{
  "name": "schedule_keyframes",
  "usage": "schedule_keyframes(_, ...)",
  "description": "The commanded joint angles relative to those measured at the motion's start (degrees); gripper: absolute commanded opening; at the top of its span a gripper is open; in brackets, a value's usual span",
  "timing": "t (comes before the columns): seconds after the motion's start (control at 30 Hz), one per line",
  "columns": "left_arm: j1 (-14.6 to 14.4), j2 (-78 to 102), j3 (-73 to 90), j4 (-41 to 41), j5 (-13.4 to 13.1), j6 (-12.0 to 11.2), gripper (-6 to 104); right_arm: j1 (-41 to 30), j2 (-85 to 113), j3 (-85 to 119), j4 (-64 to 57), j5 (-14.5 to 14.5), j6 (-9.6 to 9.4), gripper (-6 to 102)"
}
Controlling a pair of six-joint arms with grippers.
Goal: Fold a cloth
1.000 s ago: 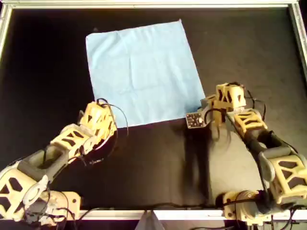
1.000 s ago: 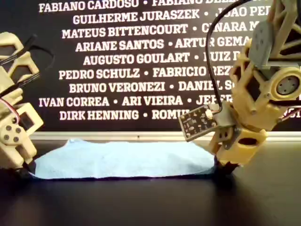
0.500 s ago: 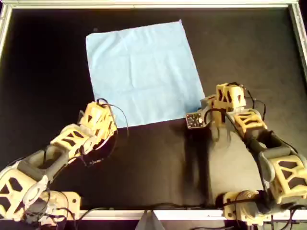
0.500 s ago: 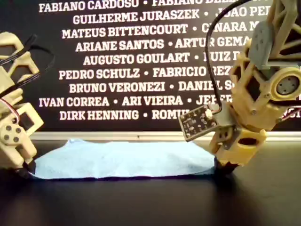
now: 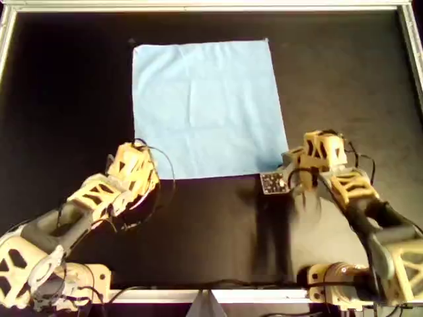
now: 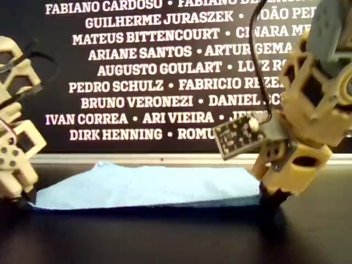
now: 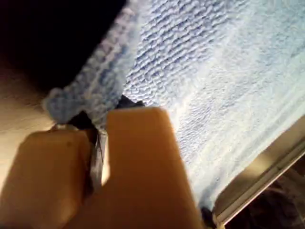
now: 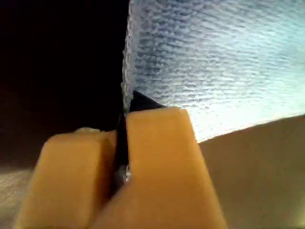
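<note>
While the cloth (image 5: 206,105) lies flat mid-tabletop (image 5: 66,86) with bare room all around, my first tool (image 7: 97,143) and second tool (image 8: 121,143) each pinch a near corner; only the exterior view shows that edge lifted.

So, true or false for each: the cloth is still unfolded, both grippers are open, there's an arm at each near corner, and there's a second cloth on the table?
1. The cloth lies spread flat in one layer on the black table. True.
2. Both grippers are open and clear of the cloth. False: my first gripper is shut on a corner of the cloth, and my second gripper is shut on its edge.
3. In the overhead view, one arm is at the cloth's lower left corner and another arm at its lower right. True.
4. A second cloth lies on the table. False: only the one light-blue cloth is there.
</note>
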Motion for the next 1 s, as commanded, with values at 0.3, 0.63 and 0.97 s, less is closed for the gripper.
schedule_keyframes(0.3, 0.79, 10.28, 6.15, 1.14, 0.26, 0.26, -1, 0.44, 6.24, 4.66, 0.7, -0.44, -0.26, -1)
schedule_keyframes(0.63, 1.58, 10.28, 4.39, 0.53, -0.62, 0.35, -1, 0.35, 6.24, 1.85, -0.18, -0.44, -0.26, -1)
schedule_keyframes(0.97, 7.12, 7.82, -8.35, 0.35, -0.7, 0.35, -1, -0.26, 4.48, -10.28, -0.53, 0.35, -1.23, -1)
